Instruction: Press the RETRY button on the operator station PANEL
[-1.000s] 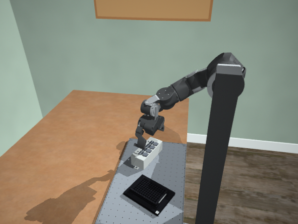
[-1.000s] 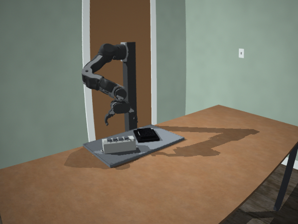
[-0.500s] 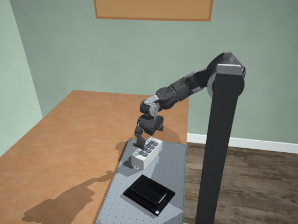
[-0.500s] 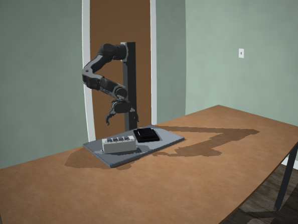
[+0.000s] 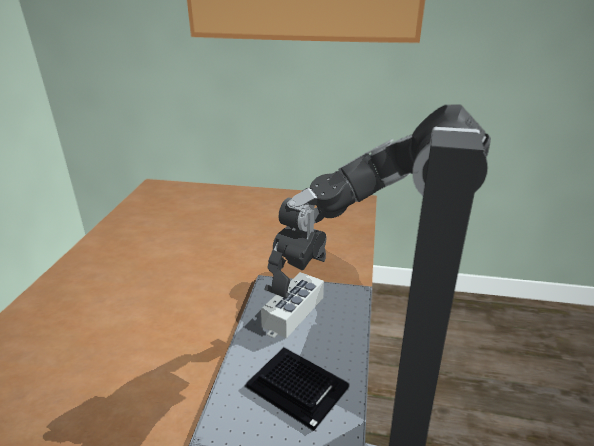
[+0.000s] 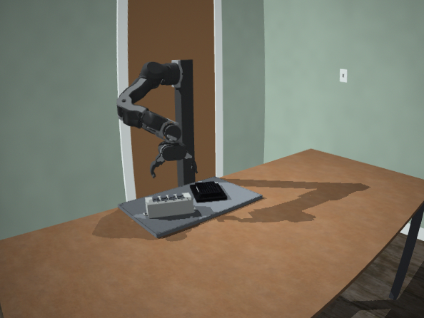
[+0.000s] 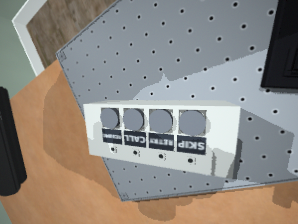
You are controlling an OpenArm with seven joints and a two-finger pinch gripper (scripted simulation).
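The white PANEL [image 7: 162, 134] lies in the middle of the wrist view, with four round grey buttons in a row. The labels read, left to right in that view, RESUME, CALL, RETRY and SKIP. The RETRY button [image 7: 161, 120] is third from the left. All four lamps, among them RETRY's lamp [image 7: 161, 156], are dark. My gripper [image 6: 174, 171] is open and empty and hangs some way above the PANEL [image 6: 168, 204]; it also shows in the top view [image 5: 292, 275]. One dark finger [image 7: 7, 145] shows at the wrist view's left edge. The black 96-well plate C15 [image 5: 296, 382] rests on its nest beside the PANEL [image 5: 290, 300].
The PANEL and the plate nest stand on a grey perforated base plate at the edge of a brown table. The arm's dark post [image 5: 430, 280] rises just beyond that edge. The plate [image 7: 282, 45] fills the wrist view's top right corner.
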